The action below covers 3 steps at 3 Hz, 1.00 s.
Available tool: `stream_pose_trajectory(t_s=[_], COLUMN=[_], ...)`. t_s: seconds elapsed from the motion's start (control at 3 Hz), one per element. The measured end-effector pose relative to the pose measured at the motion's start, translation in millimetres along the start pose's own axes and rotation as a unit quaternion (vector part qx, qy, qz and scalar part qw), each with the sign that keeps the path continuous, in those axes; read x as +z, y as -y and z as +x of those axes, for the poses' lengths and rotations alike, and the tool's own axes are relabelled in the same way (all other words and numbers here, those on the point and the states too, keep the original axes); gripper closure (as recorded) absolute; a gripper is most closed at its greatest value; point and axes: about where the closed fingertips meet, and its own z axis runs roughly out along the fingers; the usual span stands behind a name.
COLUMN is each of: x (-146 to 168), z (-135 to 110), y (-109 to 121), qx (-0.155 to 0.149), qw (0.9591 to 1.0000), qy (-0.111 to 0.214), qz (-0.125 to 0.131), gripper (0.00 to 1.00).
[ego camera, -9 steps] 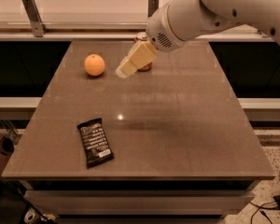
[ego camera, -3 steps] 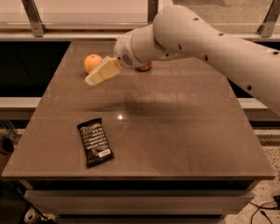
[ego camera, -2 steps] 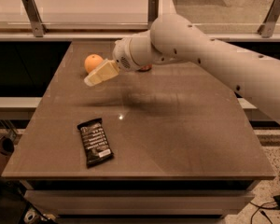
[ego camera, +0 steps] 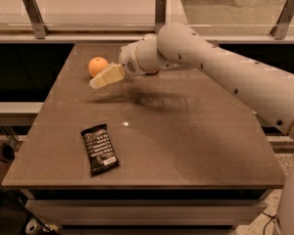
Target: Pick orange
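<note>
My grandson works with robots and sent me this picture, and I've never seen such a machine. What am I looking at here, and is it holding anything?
The big white tube is a robot arm, reaching in from the right over a brown table. There is just one camera, looking down at the table from its near edge. The cream-coloured piece at the arm's end is its gripper, the part that grabs things. It hangs close beside an orange at the table's far left; whether they touch is hard to tell. A dark snack packet lies nearer the front. Nothing appears to be held yet.
</note>
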Motion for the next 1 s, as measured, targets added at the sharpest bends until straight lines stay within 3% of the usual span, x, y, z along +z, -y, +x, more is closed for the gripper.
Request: stream_pose_trajectory(t_s=[0.67,1.0], x=[29.0,45.7], z=[-4.6,-3.0], y=[2.6,-1.8], qx=[0.004,0.001], qw=[0.9998,0.9995], qy=[0.017,0.021], qz=[-0.013,-0.022], gripper=[0.00,0.18])
